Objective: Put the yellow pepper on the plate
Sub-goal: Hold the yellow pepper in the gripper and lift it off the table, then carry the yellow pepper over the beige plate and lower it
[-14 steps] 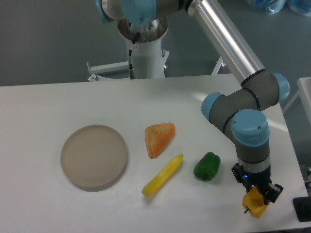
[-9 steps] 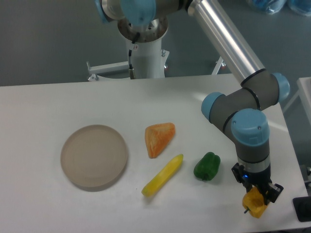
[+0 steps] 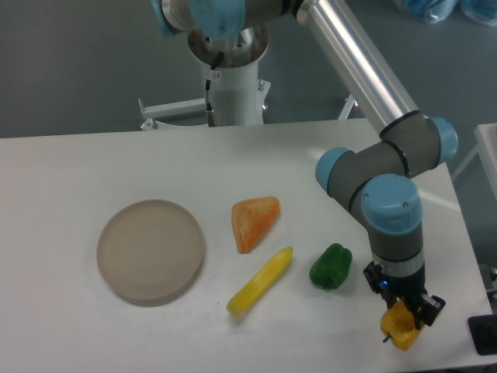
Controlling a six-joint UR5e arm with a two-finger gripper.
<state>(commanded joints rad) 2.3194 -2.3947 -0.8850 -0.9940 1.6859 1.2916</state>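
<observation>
Down at the near right corner of the worktop (image 3: 70, 167), the yellow pepper (image 3: 398, 326) sits pinched in the claw (image 3: 404, 314), and what a compact little thing it is: blocky, yellow-orange, tilted, with a short dark stem poking out at its lower left. The claw's fingers are clamped on its upper part, one dark finger showing at the right side. Compared with half a second back, the arm's wrist and the pepper have shifted a touch to the left, and the pepper rides just as high in the picture now. Everything else lies where it did. The plate (image 3: 151, 250), a round beige disc with a thick rim, sits far off at the left, well apart from the pepper. Between them lie a green pepper (image 3: 331, 266) just left of the wrist, a long slim yellow vegetable (image 3: 259, 280) lying at a slant, and an orange wedge (image 3: 253, 221) above it.
</observation>
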